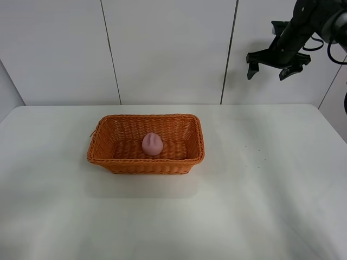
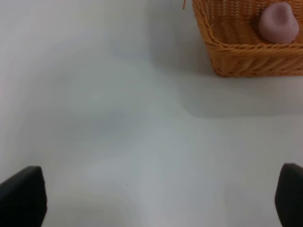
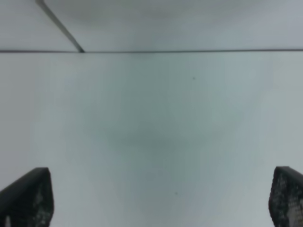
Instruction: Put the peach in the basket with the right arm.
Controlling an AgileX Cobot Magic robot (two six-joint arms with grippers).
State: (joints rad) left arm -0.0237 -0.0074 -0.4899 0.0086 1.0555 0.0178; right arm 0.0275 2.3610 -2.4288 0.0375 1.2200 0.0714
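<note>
The pink peach [image 1: 152, 144] lies inside the orange wicker basket [image 1: 103, 153], near the middle of its floor. The left wrist view shows the same peach [image 2: 279, 23] at the upper right, in the basket [image 2: 236, 61]. My right gripper [image 1: 269, 67] hangs open and empty high above the table's far right, well away from the basket. In the right wrist view its fingertips [image 3: 26, 198] stand wide apart over bare white table. The left gripper [image 2: 156, 198] is open too, with nothing between its dark fingertips [image 2: 21, 196], and it does not appear in the exterior view.
The white table [image 1: 260, 206] spreads around the basket. A pale panelled wall [image 1: 168, 49] with dark vertical seams closes the far side. The right arm's black cables [image 1: 336, 54] loop at the upper right.
</note>
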